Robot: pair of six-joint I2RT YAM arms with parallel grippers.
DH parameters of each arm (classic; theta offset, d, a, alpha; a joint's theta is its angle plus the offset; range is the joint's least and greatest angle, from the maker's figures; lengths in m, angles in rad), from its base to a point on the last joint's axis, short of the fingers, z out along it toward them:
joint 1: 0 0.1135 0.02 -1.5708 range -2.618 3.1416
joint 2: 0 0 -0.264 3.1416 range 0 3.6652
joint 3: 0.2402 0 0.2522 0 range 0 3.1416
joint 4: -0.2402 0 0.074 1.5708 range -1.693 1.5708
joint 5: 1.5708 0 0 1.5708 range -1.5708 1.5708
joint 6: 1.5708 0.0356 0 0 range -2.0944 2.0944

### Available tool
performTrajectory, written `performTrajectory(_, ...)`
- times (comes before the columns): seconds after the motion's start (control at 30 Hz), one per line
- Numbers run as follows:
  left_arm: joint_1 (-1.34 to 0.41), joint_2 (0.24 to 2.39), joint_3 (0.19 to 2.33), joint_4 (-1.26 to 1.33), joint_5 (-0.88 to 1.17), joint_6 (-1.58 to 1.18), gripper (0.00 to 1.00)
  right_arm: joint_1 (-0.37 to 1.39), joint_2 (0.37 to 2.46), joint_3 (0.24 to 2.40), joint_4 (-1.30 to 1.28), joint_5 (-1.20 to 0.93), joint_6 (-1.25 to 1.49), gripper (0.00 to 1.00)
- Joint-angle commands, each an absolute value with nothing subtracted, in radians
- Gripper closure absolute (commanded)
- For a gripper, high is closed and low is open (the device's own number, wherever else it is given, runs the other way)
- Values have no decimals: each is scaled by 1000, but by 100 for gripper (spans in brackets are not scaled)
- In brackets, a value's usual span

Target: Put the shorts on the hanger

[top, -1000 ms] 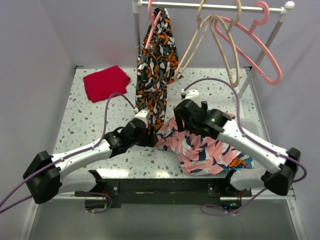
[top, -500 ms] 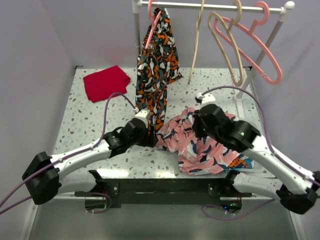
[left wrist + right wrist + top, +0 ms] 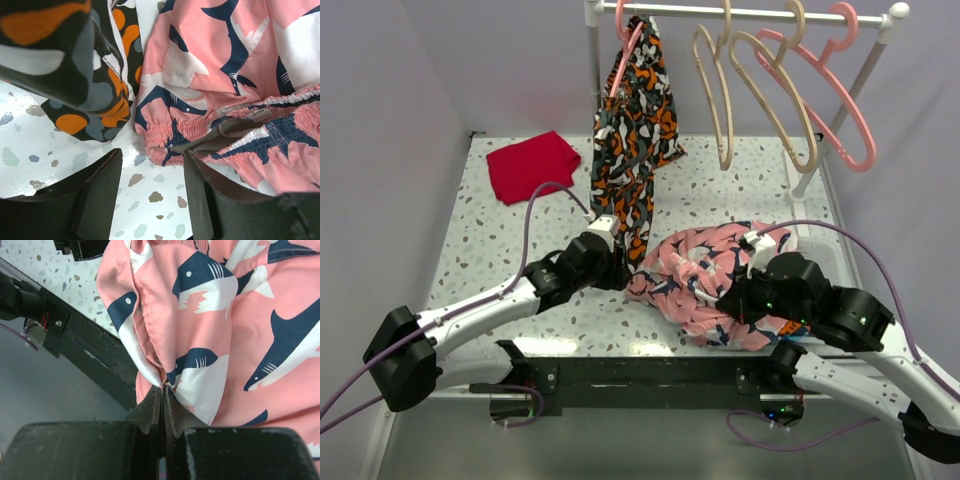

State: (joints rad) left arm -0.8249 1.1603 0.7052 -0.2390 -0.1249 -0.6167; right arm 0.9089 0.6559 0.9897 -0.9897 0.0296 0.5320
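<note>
Top view: the shorts [image 3: 705,272] lie bunched on the table [image 3: 490,240], between the two arms. The left gripper [image 3: 623,278] sits at their left edge, beside the hanging patterned garment [image 3: 632,130]; the right gripper [image 3: 728,300] is buried in their near side. The cream hanger [image 3: 724,160] hangs on the rail [image 3: 750,12], well apart from both jaws.

Left wrist view: the left gripper [image 3: 150,192] has its jaws released. The shorts' [image 3: 225,75] elastic waistband lies just ahead of the gap, and the patterned garment [image 3: 100,100] is just left of it; closing here could catch that garment too.

Right wrist view: the right gripper [image 3: 162,397] has its jaws clenched on a thin fold of the shorts [image 3: 200,315], right at the tips. A pinch that shallow may slip once lifted; with the fabric this bunched, the waistband may not open for the hanger.
</note>
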Motion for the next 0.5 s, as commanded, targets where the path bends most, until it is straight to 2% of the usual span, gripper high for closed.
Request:
performTrajectory(0.0, -822, 1195, 683, -167, -80, -626, 44, 913, 634, 970, -1020, -8, 557, 100)
performTrajectory(0.47, -857, 1384, 640, -35, -66, -646, 46, 913, 620, 940, -1031, 28, 561, 100)
